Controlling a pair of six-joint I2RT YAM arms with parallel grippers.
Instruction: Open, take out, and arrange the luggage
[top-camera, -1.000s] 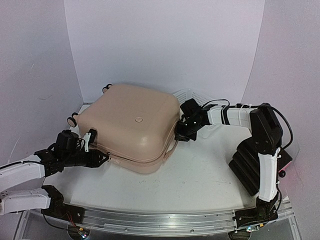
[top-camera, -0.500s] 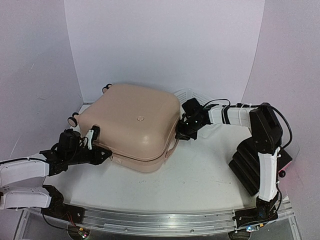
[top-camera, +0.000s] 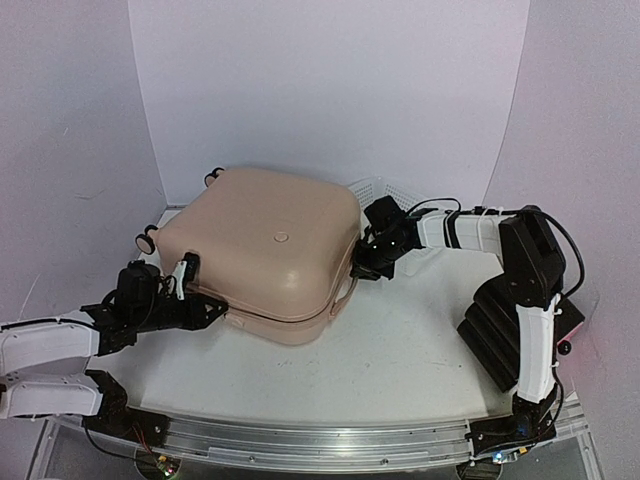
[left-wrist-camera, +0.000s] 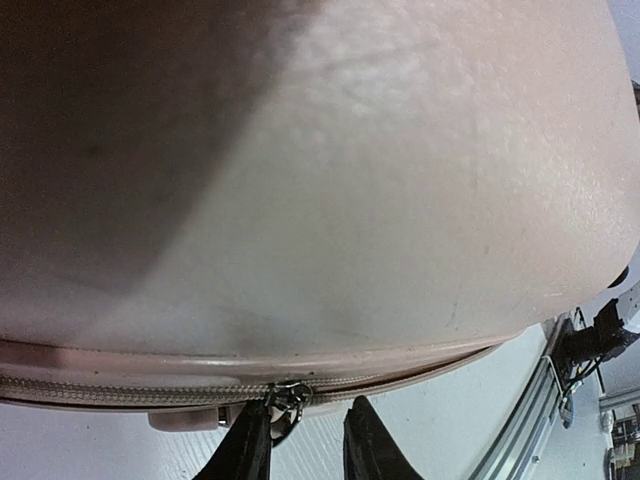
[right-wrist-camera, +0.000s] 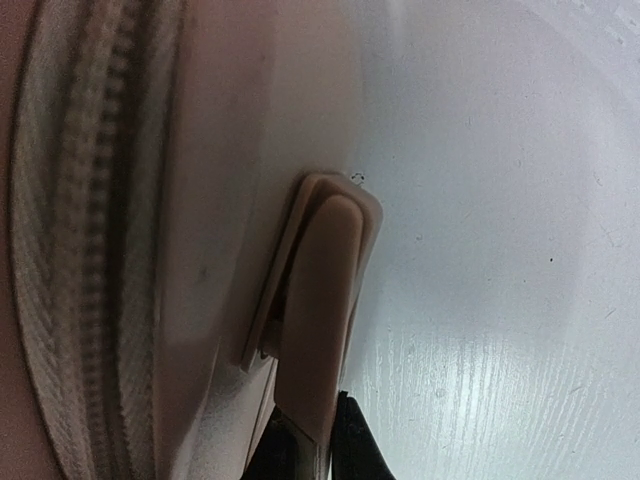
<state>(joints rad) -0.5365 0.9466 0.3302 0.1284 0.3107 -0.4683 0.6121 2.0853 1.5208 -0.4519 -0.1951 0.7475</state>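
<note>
The luggage (top-camera: 265, 250), a large pale pink hard-shell suitcase, lies flat and partly unzipped on the white table (top-camera: 400, 350). My left gripper (top-camera: 210, 312) is at its front left edge. In the left wrist view the black fingers (left-wrist-camera: 308, 405) stand apart just under the zip line. The metal zipper pull (left-wrist-camera: 285, 395) hangs against the inner side of the left fingertip and is not pinched. To the right of it the seam gapes slightly. My right gripper (top-camera: 360, 268) is at the suitcase's right side, shut on its pink side handle (right-wrist-camera: 320, 300).
A white mesh basket (top-camera: 385, 190) stands behind the suitcase's right corner, close to the right arm. Suitcase wheels stick out at the left (top-camera: 146, 241) and at the back (top-camera: 213, 176). White walls close in the table on three sides.
My left gripper's jaws have narrowed and the left arm has shifted slightly along the suitcase's front left edge. The right arm and the suitcase have stayed put.
</note>
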